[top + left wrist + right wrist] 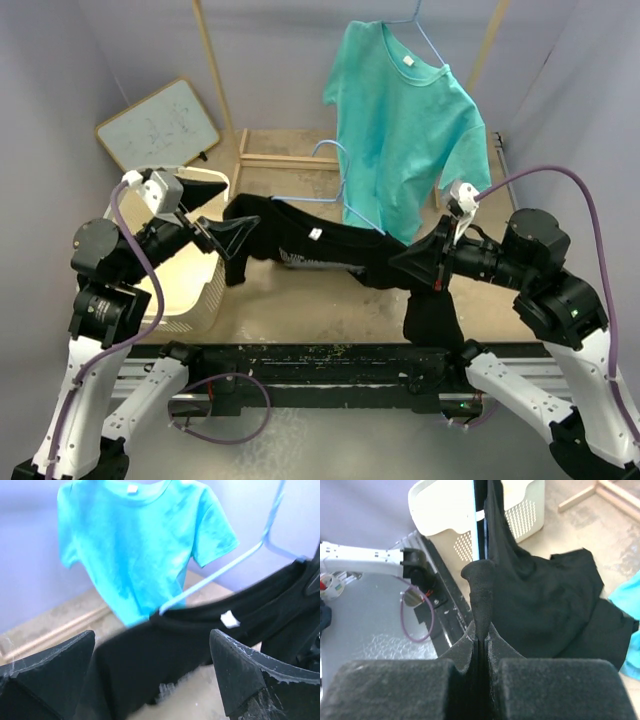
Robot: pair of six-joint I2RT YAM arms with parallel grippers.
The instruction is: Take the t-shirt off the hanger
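Observation:
A black t-shirt [320, 245] hangs stretched between the two arms on a light blue hanger [345, 178]. My right gripper [415, 262] is shut on its right end, and more black cloth droops below the fingers. In the right wrist view the gripper [480, 627] pinches a bunched fold of the t-shirt [545, 595], with the hanger wire [475, 530] running up beside it. My left gripper [232, 240] stands open at the shirt's left end. In the left wrist view the open gripper [152, 632] has the black cloth [150, 655] just beyond its fingertips, under the hanger wire [220, 575].
A teal t-shirt [400, 130] hangs on its own hanger from a wooden rack [215, 80] at the back, also seen as the teal t-shirt [140, 540] from the left wrist. A white laundry basket [195, 295] stands under the left arm. A whiteboard [160, 125] leans at the back left.

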